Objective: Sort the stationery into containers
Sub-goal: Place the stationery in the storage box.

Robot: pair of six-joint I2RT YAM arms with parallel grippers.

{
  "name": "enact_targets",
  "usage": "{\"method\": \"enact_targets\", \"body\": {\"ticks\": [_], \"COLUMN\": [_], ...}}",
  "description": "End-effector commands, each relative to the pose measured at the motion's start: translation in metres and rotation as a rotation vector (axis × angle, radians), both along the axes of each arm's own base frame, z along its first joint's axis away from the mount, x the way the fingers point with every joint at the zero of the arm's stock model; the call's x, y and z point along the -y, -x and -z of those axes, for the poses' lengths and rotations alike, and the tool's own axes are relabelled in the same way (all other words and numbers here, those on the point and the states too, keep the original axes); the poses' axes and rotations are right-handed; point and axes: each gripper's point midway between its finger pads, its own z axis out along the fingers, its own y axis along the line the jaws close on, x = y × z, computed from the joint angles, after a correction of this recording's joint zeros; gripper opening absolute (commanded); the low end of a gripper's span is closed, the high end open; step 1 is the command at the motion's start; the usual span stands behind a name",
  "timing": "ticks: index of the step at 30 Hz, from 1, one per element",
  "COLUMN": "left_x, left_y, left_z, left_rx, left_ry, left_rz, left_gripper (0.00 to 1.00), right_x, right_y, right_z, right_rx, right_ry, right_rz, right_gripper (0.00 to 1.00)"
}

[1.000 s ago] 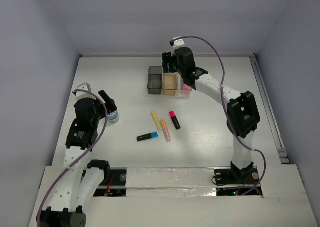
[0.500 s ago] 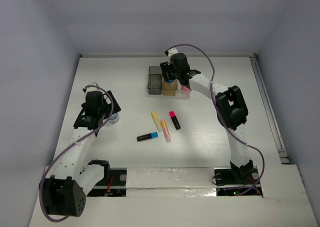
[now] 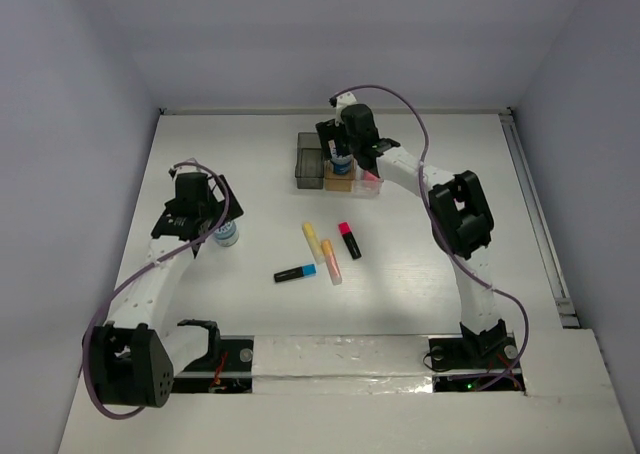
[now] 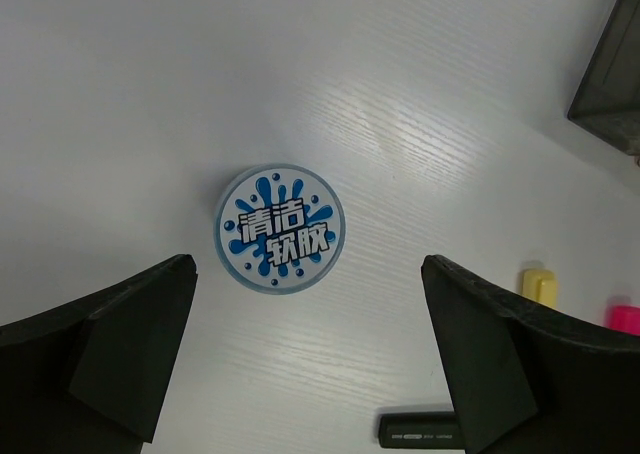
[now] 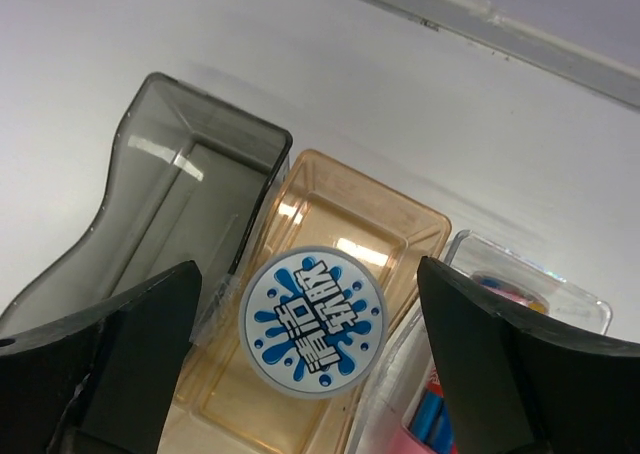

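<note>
Now the left gripper [image 4: 303, 261], spread wide like the right gripper [image 5: 305, 266] over the amber bin [image 5: 430, 219], hangs above the loose tub of cleaning gel; an off-centre pinch could skid it away.

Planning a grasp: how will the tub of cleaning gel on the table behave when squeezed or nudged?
The tub lies flat on its face, so it probably slides rather than rolls. Its round rim may slip from an off-centre grip. Small, so likely light.

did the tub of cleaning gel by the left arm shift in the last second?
No. The tub sits in the same spot as before, level with and left of the yellow highlighter.
</note>
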Motion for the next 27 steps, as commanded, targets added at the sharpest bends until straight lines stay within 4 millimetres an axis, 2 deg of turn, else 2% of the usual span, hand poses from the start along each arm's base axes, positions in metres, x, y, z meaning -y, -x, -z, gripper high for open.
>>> {"method": "enact_targets", "body": {"ticks": [1, 3, 4, 5, 6, 7, 8, 9, 10, 11, 12, 13, 14, 15, 16, 17, 18, 19, 21, 22, 24, 27], "left_x": [-0.002, -0.003, -0.003, -0.002, -0.002, -0.002, -0.002, -0.002, -0.001, -0.001, 0.000, 0.001, 0.000, 0.000, 0.000, 0.000, 0.001, 0.002, 0.001, 0.000, -0.003, -0.005], "left_y": [-0.011, -0.012, -0.013, -0.014, -0.015, -0.015, -0.016, -0.017, -0.017, -0.017, -0.018, -0.020, -0.020, -0.021, -0.023, -0.025, -0.026, -0.028, -0.027, -0.027, -0.026, -0.025], "left_z": [-0.008, 0.000, 0.004, 0.006, 0.006, 0.009, 0.009, 0.010, 0.011, 0.013, 0.014, 0.016, 0.016, 0.017, 0.015, 0.017, 0.019, 0.018, 0.027, 0.029, 0.031, 0.029], "left_rx": [0.022, -0.005, -0.018, -0.023, -0.025, -0.034, -0.036, -0.038, -0.040, -0.048, -0.051, -0.058, -0.061, -0.064, -0.059, -0.064, -0.071, -0.072, -0.101, -0.107, -0.112, -0.097], "left_ry": [-0.005, -0.011, -0.011, -0.010, -0.009, -0.011, -0.011, -0.009, -0.007, -0.006, -0.004, -0.004, -0.006, -0.006, -0.007, -0.007, -0.007, -0.003, -0.009, -0.016, -0.024, -0.032], "left_rz": [-0.015, -0.015, -0.013, -0.011, -0.010, -0.011, -0.011, -0.013, -0.011, -0.008, -0.004, -0.002, -0.002, -0.002, -0.004, -0.001, 0.004, 0.008, 0.004, -0.002, -0.014, -0.027], "left_gripper": [0.96, 0.96, 0.96, 0.96, 0.96, 0.96, 0.96, 0.96, 0.96, 0.96, 0.96, 0.96, 0.96, 0.96, 0.96, 0.96, 0.96, 0.95, 0.95, 0.94, 0.92, 0.87], "right_x": [-0.009, -0.008, -0.008, -0.007, -0.007, -0.005, -0.004, -0.002, 0.000, 0.000, 0.000, 0.000, 0.000, 0.003, 0.000, -0.002, -0.001, -0.001, -0.002, 0.000, 0.003, 0.010], "right_y": [-0.015, -0.010, -0.004, -0.001, 0.003, 0.013, 0.018, 0.024, 0.033, 0.045, 0.051, 0.065, 0.073, 0.080, 0.089, 0.099, 0.105, 0.108, 0.117, 0.120, 0.127, 0.133], "right_z": [-0.054, -0.056, -0.073, -0.079, -0.086, -0.096, -0.101, -0.106, -0.098, -0.116, -0.121, -0.105, -0.106, -0.123, -0.122, -0.113, -0.117, -0.116, -0.109, -0.114, -0.108, -0.111], "right_rx": [0.134, 0.132, 0.154, 0.159, 0.170, 0.171, 0.169, 0.166, 0.134, 0.146, 0.150, 0.100, 0.095, 0.123, 0.100, 0.071, 0.071, 0.064, 0.044, 0.045, 0.030, 0.033], "right_ry": [-0.050, -0.060, -0.088, -0.102, -0.115, -0.141, -0.169, -0.187, -0.205, -0.246, -0.275, -0.302, -0.326, -0.366, -0.403, -0.415, -0.428, -0.434, -0.427, -0.437, -0.435, -0.437], "right_rz": [0.004, 0.000, -0.008, -0.014, -0.019, -0.027, -0.023, -0.024, -0.022, -0.044, -0.052, -0.066, -0.071, -0.073, -0.096, -0.120, -0.128, -0.133, -0.140, -0.136, -0.135, -0.121], "right_gripper": [0.95, 0.94, 0.88, 0.80, 0.69, 0.32, 0.15, 0.04, 0.00, 0.00, 0.00, 0.03, 0.04, 0.05, 0.09, 0.12, 0.17, 0.33, 0.46, 0.53, 0.56, 0.56]}}
